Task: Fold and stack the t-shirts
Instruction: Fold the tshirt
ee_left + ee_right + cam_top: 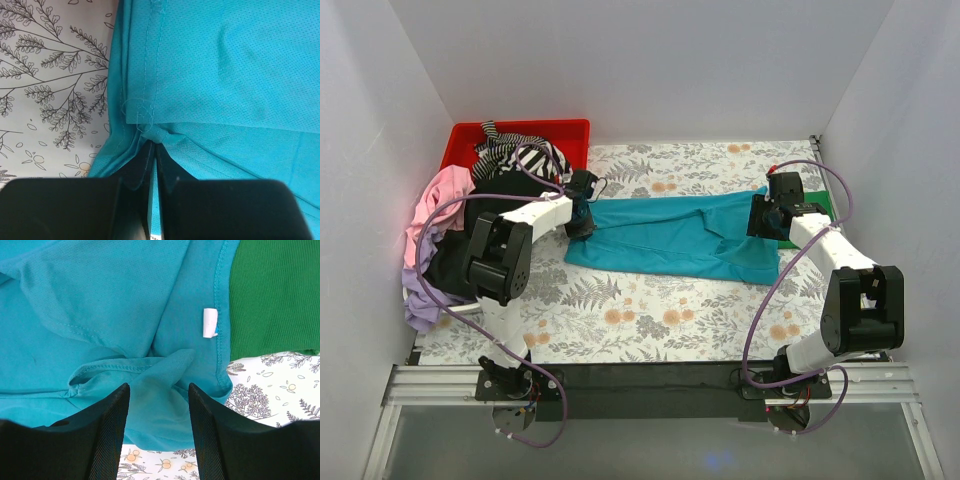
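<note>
The teal t-shirt lies spread across the middle of the floral table. My left gripper is shut on its left edge; in the left wrist view the jaws pinch a fold of the teal cloth. My right gripper is open over the shirt's right end; in the right wrist view bunched teal cloth lies between the spread fingers. A white label shows near the hem. The green t-shirt lies under the right arm at the far right and also shows in the right wrist view.
A red bin stands at the back left with a striped shirt in it. A heap of pink, black and lilac shirts lies at the left edge. White walls enclose the table.
</note>
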Robot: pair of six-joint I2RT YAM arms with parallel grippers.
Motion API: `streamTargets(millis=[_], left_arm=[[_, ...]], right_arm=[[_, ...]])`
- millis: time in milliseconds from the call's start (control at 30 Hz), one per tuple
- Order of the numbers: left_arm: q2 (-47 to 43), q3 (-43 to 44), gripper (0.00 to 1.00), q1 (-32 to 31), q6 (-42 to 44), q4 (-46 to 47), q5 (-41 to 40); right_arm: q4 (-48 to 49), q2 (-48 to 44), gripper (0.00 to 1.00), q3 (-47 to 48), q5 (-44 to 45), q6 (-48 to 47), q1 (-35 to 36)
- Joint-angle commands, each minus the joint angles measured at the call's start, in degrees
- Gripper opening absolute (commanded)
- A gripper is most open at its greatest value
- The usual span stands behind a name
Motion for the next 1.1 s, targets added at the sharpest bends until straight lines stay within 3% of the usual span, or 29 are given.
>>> streamTargets(millis=[0, 200, 500, 700, 1000, 1067], left_arm=[[-2.21, -2.02, 0.0, 0.14, -1.11, -0.55, -1.22], [-6.16, -3.86, 0.03, 0.14, -1.81, -3.18, -2.01], [-8.8, -6.15, 0.0, 0.14, -3.92, -5.38, -1.93], [-11.17, -7.91, 0.04, 0.14, -4.98, -6.7, -1.13], [-13.99, -7.74, 0.0, 0.14, -5.24, -10.56, -1.4], [-15.12, -8.08, 0.05, 0.15, -5.24, -11.09, -1.4]], right_arm=[[1.49, -1.76, 0.57, -0.05, -0.7, -0.43, -0.2], [1.84, -1.41, 0.57, -0.67, -1.14, -0.43, -0.2], [2.28, -1.58, 0.57, -1.55, -2.01, -0.52, -0.2], [2.46, -1.49, 0.57, -1.9, -2.81, -0.6, -0.28], [2.63, -1.4, 0.57, -2.43, -3.42, -0.78, -0.2], [2.72, -1.49, 0.57, -2.6, -3.68, -0.69, -0.2]])
